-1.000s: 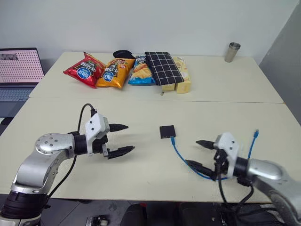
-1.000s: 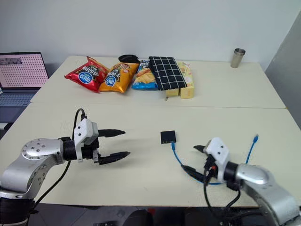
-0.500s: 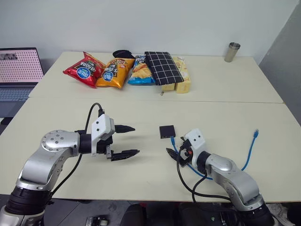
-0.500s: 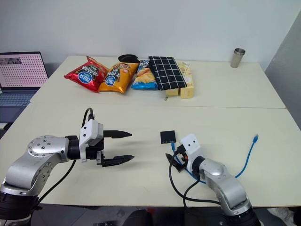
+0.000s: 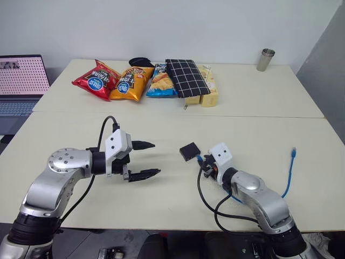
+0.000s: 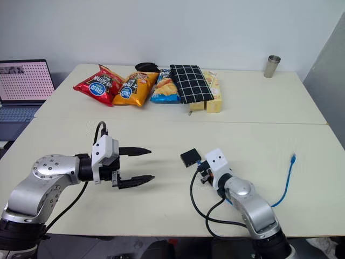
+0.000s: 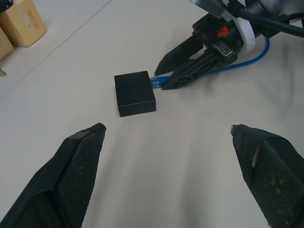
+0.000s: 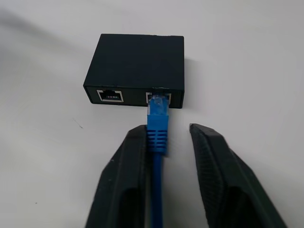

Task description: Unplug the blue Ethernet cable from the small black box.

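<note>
The right tool [image 8: 167, 142] sits narrowed around the blue Ethernet cable [image 8: 157, 124] just behind its plug, not yet clamped; the small black box [image 8: 136, 63] lies just ahead. Next it likely needs to clamp and pull straight back, while the wide-open left tool [image 5: 144, 159] could brace the box.
</note>
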`<state>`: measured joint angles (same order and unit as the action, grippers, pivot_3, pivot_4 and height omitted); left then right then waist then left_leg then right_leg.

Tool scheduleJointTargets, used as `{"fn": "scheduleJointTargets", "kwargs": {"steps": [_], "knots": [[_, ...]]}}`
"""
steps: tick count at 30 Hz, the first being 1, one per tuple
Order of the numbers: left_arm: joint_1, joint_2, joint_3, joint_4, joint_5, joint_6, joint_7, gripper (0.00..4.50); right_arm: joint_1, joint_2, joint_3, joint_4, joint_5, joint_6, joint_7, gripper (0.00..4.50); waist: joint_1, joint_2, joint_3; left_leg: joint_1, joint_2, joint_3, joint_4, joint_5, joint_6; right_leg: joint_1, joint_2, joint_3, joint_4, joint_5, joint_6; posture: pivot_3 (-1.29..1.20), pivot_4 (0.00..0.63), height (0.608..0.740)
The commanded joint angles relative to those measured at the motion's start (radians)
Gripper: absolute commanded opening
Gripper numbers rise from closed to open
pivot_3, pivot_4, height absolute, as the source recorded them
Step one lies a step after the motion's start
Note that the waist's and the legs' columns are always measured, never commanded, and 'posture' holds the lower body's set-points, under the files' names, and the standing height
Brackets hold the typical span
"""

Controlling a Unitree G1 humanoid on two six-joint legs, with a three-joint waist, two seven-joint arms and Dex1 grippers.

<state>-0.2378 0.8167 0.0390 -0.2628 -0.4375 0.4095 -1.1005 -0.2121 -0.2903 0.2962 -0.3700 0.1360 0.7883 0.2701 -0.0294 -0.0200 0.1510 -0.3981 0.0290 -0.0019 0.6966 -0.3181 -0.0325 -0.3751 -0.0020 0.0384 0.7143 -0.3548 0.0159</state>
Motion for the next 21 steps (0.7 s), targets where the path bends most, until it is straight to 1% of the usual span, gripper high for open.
{"fn": "scheduleJointTargets", "kwargs": {"steps": [1,2,3,6,9,10,13,17,21], "knots": [[-0.026,-0.023,-0.001,0.015,0.009,-0.002,0.035,4.50,-0.022,-0.057,0.007,0.018,-0.039,-0.043,0.047,0.43,0.001,0.000,0.000,0.000,0.000,0.000,0.000,0.000,0.000,0.000,0.000,0.000,0.000,0.000,0.000,0.00,0.150,0.740],[-0.032,-0.034,0.002,0.025,0.001,0.009,0.045,4.50,-0.038,-0.085,0.018,0.016,-0.051,-0.083,0.075,0.16,0.002,0.000,0.000,0.000,0.000,0.000,0.000,0.000,0.001,0.000,0.000,0.000,0.000,0.000,0.000,0.00,0.150,0.740],[-0.039,-0.047,0.009,0.038,-0.017,0.036,0.055,4.50,-0.052,-0.113,0.026,0.011,-0.061,-0.131,0.110,0.08,0.002,0.000,0.000,0.000,0.000,0.000,0.000,-0.001,0.002,0.000,0.000,0.000,0.000,0.000,0.000,0.00,0.150,0.740],[-0.056,-0.069,0.024,0.062,-0.065,0.109,0.068,4.50,-0.077,-0.174,0.045,0.012,-0.084,-0.249,0.182,0.08,0.000,0.000,0.000,-0.001,0.000,0.000,0.000,-0.001,0.003,-0.001,0.000,0.000,0.000,0.000,0.000,0.00,0.150,0.740],[-0.078,-0.071,0.009,0.085,-0.105,0.190,0.053,4.50,-0.116,-0.264,0.073,0.045,-0.165,-0.447,0.258,0.08,-0.003,0.000,0.000,-0.001,0.000,0.000,0.000,-0.001,0.002,-0.002,0.000,0.000,0.000,0.000,0.000,0.00,0.150,0.740],[-0.092,-0.079,0.007,0.086,-0.150,0.243,0.040,4.50,-0.144,-0.315,0.095,0.074,-0.219,-0.579,0.291,0.08,-0.003,0.000,0.000,-0.001,0.000,0.001,0.000,-0.001,0.002,-0.002,0.000,0.000,0.000,0.000,0.000,0.00,0.150,0.740],[-0.136,-0.107,0.007,0.092,-0.240,0.359,0.031,4.50,-0.211,-0.392,0.133,0.160,-0.317,-0.862,0.339,0.08,-0.002,0.000,0.000,-0.001,0.000,0.001,0.001,-0.001,0.002,-0.002,0.000,0.000,0.000,0.000,0.000,0.00,0.150,0.740],[-0.166,-0.127,-0.014,0.094,-0.275,0.415,0.020,4.50,-0.271,-0.401,0.139,0.236,-0.366,-1.060,0.357,0.08,-0.003,0.000,0.000,-0.001,0.000,0.001,0.001,0.000,0.000,-0.002,0.000,0.000,0.000,0.000,0.000,0.00,0.150,0.740],[-0.182,-0.163,-0.014,0.096,-0.313,0.460,0.034,4.50,-0.308,-0.387,0.134,0.275,-0.408,-1.185,0.363,0.08,-0.003,0.000,0.000,-0.001,0.001,0.001,0.001,0.000,0.000,-0.002,0.000,0.001,0.000,0.000,0.000,0.00,0.150,0.740]]}}
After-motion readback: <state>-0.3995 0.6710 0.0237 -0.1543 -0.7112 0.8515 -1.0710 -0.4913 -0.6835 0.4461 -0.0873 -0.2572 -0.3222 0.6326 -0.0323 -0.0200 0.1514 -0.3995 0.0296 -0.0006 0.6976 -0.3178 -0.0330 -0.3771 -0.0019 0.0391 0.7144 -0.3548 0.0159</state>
